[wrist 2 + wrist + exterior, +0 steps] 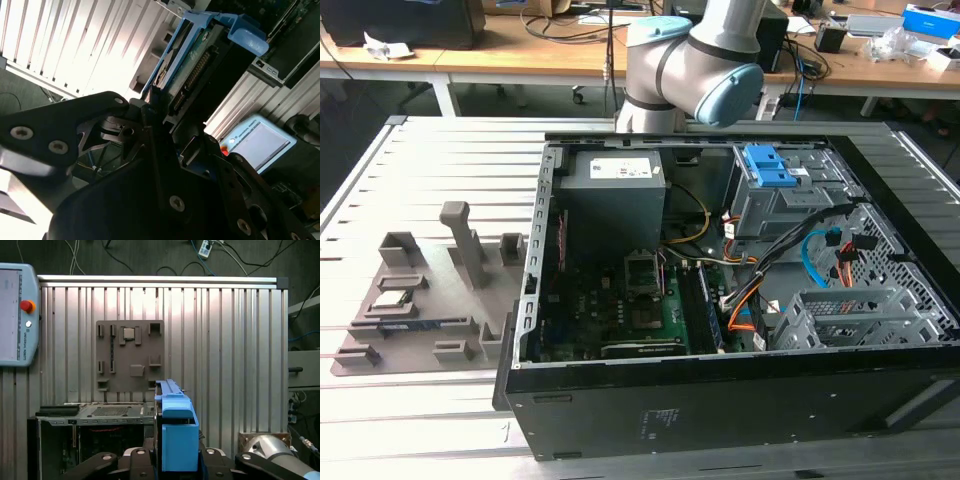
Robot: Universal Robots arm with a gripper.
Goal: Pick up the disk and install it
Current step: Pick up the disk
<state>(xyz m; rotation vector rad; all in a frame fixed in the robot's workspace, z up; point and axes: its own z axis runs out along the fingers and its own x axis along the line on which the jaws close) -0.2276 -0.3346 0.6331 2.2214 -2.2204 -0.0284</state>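
Note:
In both wrist views my gripper (161,114) (172,456) is shut on the disk (196,64) (178,439). The disk is held edge-on, its blue plastic carrier bracket around a silver body, with the connector row showing in the second wrist view. In the first wrist view the disk hangs high over the slatted table, above the open computer case (90,412). In the exterior view the arm (695,60) rises out of the picture behind the case (534,300). The grey drive cage (775,190) with two blue latches stands at the case's back, toward the exterior view's right.
A grey power-supply box (615,195) sits at the case's back, the motherboard (620,310) and loose cables (820,260) below it. A grey fixture plate (420,290) (130,355) lies on the slatted table beside the case. A teach pendant (15,315) (257,142) rests at the table's edge.

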